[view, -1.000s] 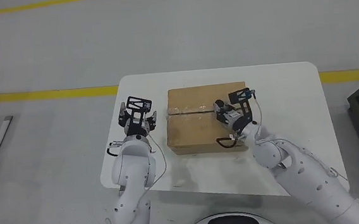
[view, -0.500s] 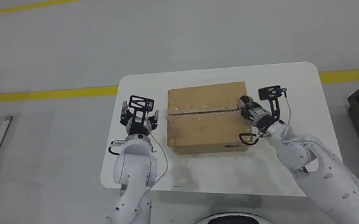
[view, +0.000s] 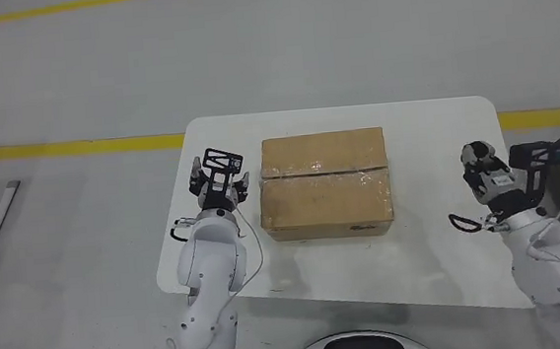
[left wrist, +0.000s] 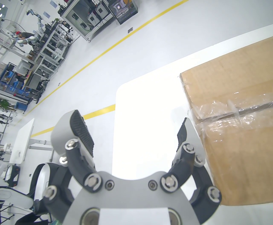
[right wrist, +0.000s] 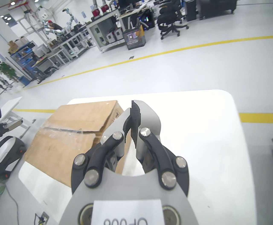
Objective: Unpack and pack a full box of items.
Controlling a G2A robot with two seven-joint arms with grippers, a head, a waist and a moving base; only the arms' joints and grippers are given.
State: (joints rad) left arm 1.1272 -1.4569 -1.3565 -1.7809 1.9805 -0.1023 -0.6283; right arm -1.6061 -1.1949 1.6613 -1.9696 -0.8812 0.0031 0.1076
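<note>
Top view shows you the taped cardboard box (view: 325,184) lying closed mid-table (view: 444,251), your left gripper (view: 218,179) just beside its left end with fingers spread apart, your right gripper (view: 474,152) well off to its right, fingers pressed together on nothing.

A label (right wrist: 127,211) at the base of the right gripper (right wrist: 132,115) carries dark characters, upside down and cut off by the edge. Faint marks on the box (right wrist: 70,136) are unreadable.
</note>
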